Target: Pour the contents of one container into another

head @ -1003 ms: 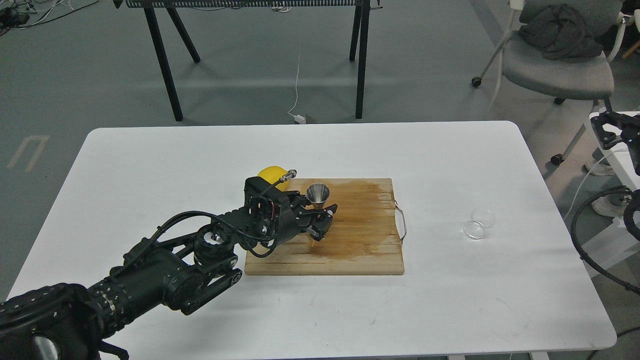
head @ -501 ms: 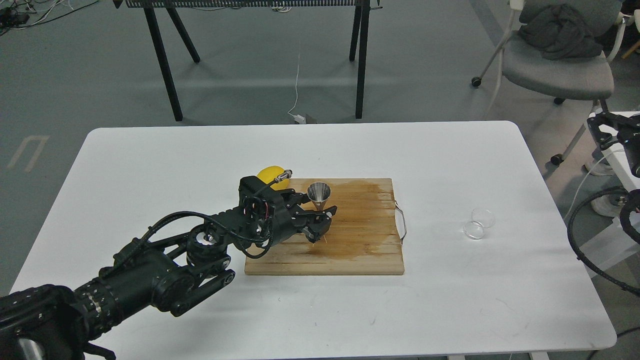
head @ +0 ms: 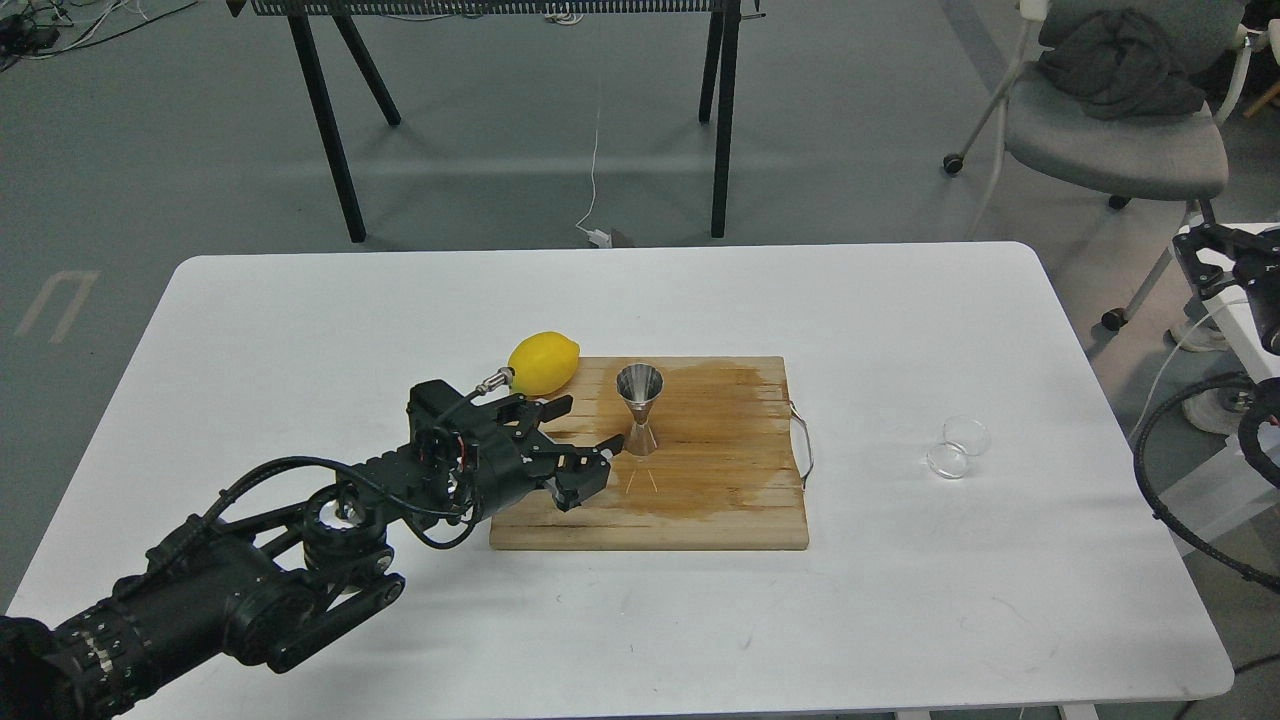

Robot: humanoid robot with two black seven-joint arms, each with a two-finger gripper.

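The shiny metal jigger (head: pixel 638 410) stands upright and free on the wet wooden cutting board (head: pixel 720 505). My left gripper (head: pixel 583 432) is just left of it, open, with nothing between its fingers and its tips a short gap from the jigger's waist. Far off, on the right part of the table, the small clear glass cup (head: pixel 958 447) stands upright. Off the table's right edge, my right gripper (head: pixel 1208 260) is seen small and dark, so its fingers cannot be told apart.
A yellow lemon (head: pixel 543 362) rests at the board's back left corner, behind my left wrist. The board has a metal handle (head: pixel 803 440) on its right side. A grey chair (head: pixel 1110 140) and black table legs (head: pixel 330 130) stand beyond the white table (head: pixel 300 300).
My left gripper has let go of the jigger and drawn back to the left and toward me. The jigger now stands alone and the lemon shows fully.
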